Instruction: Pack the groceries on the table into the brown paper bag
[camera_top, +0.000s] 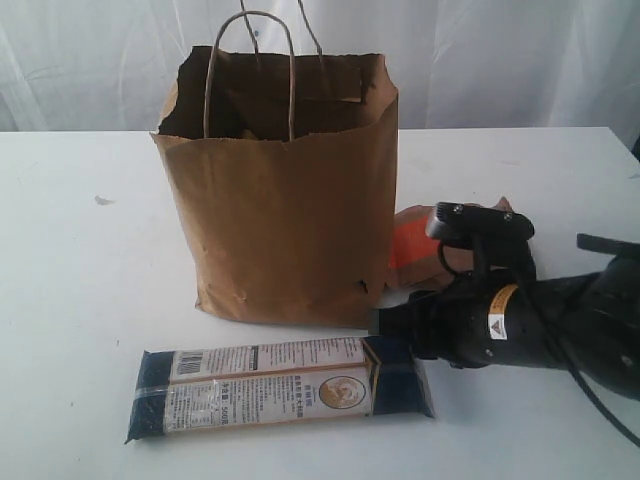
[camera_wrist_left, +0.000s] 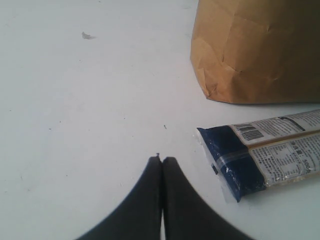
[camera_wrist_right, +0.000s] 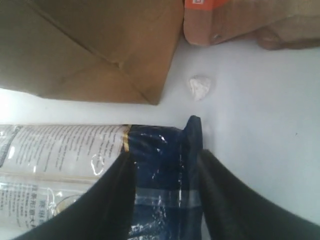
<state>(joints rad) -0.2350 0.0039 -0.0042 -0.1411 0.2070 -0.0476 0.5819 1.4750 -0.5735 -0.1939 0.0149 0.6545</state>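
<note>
White bench (camera_top: 70, 300) is seen under everything, and a small pale scrap (camera_top: 104, 200) is noticed on its left part, well apart from the other things. The left tool (camera_wrist_left: 161, 161) is shown only in the left wrist view. Its two black fingers are pressed together, nothing is held between them, and only bare bench is seen around their tips.

The brown paper bag (camera_top: 285, 230) is placed upright in the middle of the bench, with its mouth open and its paper-cord handles (camera_top: 250, 60) raised. What is inside cannot be told. Just in front of the bag the long dark-blue noodle pack (camera_top: 270, 388) is laid flat, with its pale printed label turned up. The two are near each other but not touching.

At the right end of the pack the right tool (camera_wrist_right: 162, 162) is found, low over the bench. Its fingers are spread apart and the dark-blue end of the pack is seen between them; if the pack is pressed cannot be told. A tiny white scrap (camera_wrist_right: 199, 86) is lying just beyond this end, near the bag's corner. The brown orange-labelled pouch (camera_top: 415, 245) is lying to the right of the bag, partly hidden behind the black arm (camera_top: 540, 320).
</note>
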